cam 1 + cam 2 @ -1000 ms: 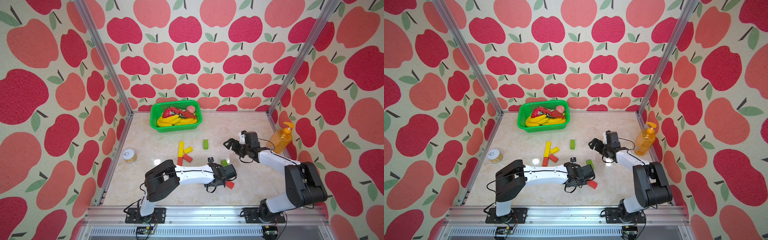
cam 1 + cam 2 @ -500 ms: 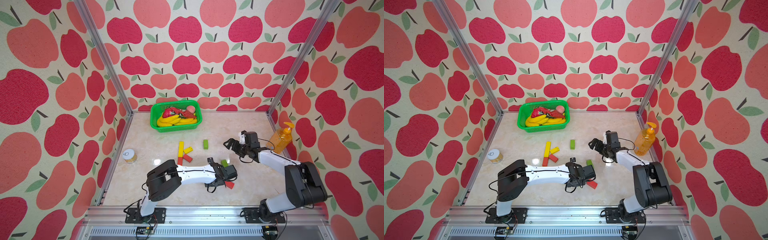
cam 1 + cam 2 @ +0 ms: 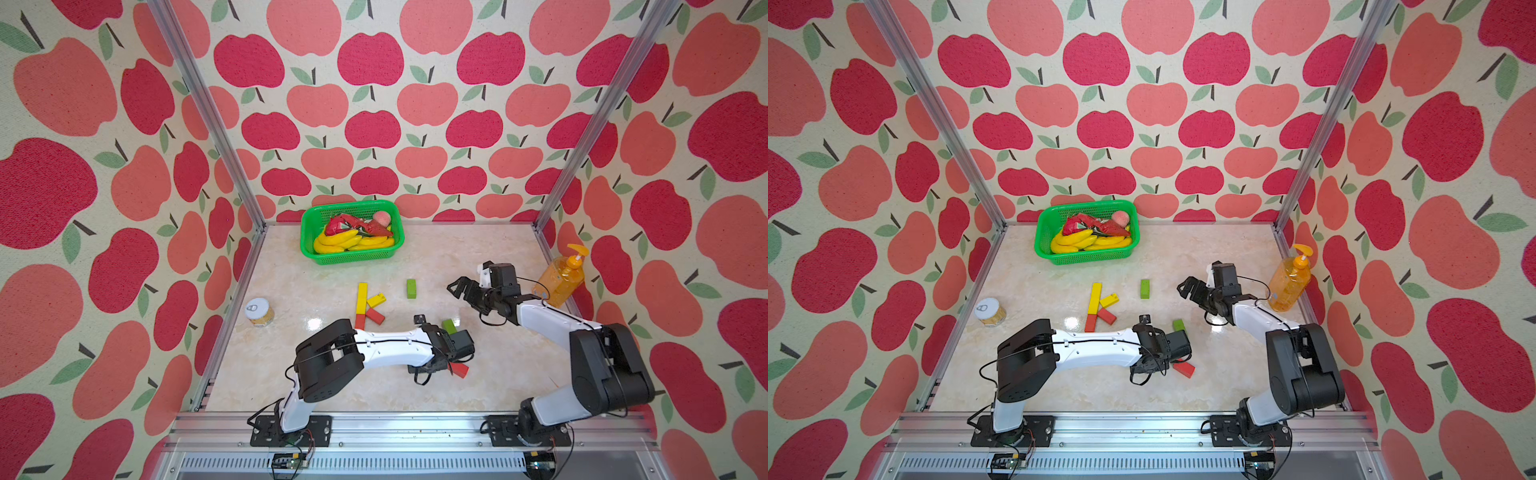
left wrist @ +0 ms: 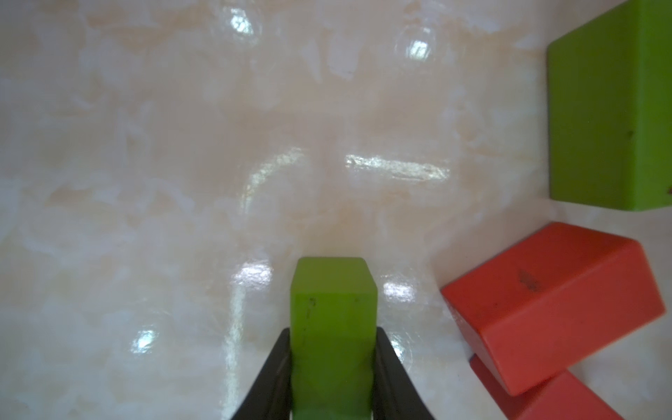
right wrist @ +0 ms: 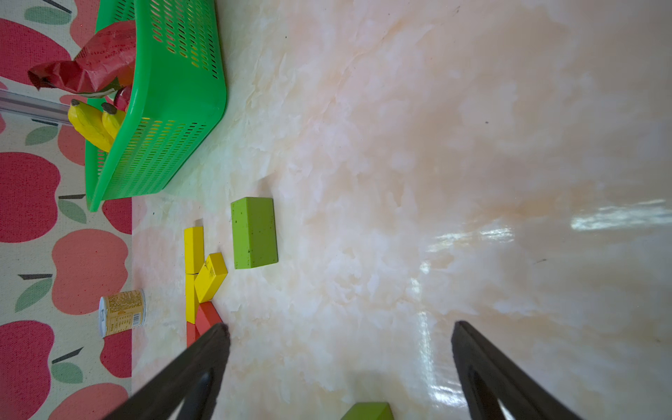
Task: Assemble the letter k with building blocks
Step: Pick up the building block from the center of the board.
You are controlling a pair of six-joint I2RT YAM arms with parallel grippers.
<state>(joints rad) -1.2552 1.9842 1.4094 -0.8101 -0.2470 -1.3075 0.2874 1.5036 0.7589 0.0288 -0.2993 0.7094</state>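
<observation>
Jaws of the left gripper clamped a matte rectangular green block on the glossy marbled table, beside a red block. The right gripper stood wide apart.

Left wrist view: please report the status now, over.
Both left fingers pressed on green block. The right fingers open, empty. Two red blocks close beside.
</observation>
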